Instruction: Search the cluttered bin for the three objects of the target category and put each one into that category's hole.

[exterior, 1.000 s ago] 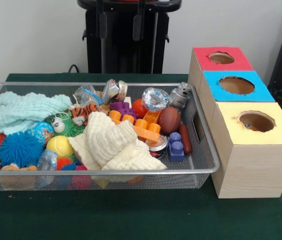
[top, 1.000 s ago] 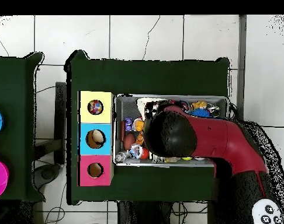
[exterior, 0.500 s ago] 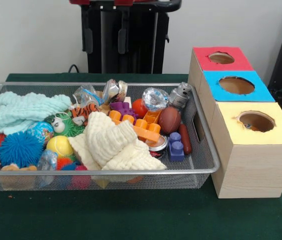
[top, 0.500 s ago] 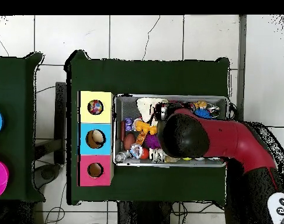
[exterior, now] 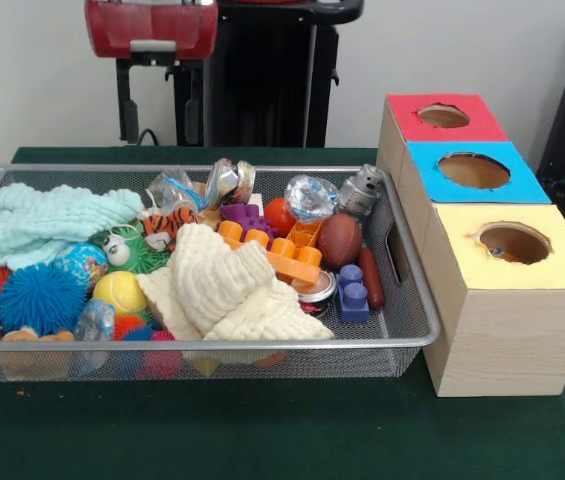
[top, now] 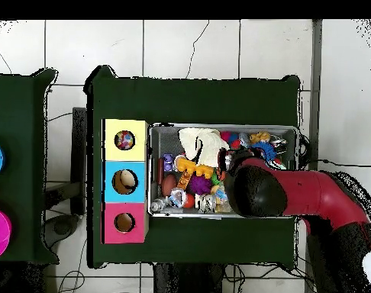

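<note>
Fingers (exterior: 159, 92) high above wire bin (exterior: 414, 330) heaped with cream cloth (exterior: 224, 285), toys.

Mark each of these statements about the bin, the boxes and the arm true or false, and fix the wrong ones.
1. The wire mesh bin sits on a green tablecloth. True.
2. The yellow-topped wooden box is the one nearest the camera in the front view. True.
3. The cream knitted cloth lies outside the bin. False: it lies inside, on top of the toys.
4. The brown toy football rests in the blue-topped box. False: it is in the bin, at the end nearest the boxes.
5. The gripper hangs above the bin, holding nothing. True.
</note>
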### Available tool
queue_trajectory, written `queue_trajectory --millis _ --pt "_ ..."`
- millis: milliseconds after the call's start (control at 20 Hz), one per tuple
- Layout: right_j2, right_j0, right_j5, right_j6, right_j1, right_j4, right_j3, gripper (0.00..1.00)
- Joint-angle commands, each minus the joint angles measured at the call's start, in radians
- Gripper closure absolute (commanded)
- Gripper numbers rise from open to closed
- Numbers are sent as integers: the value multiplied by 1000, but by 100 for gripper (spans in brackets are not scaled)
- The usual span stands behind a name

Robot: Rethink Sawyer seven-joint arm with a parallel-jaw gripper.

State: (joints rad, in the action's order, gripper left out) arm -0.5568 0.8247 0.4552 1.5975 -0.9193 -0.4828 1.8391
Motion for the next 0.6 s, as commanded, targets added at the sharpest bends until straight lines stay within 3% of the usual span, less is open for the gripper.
queue_trajectory --millis 50,600 --pt "-103 43 -66 -201 100 -155 85 0" --pt "-175 134 -56 -195 134 -240 104 0"
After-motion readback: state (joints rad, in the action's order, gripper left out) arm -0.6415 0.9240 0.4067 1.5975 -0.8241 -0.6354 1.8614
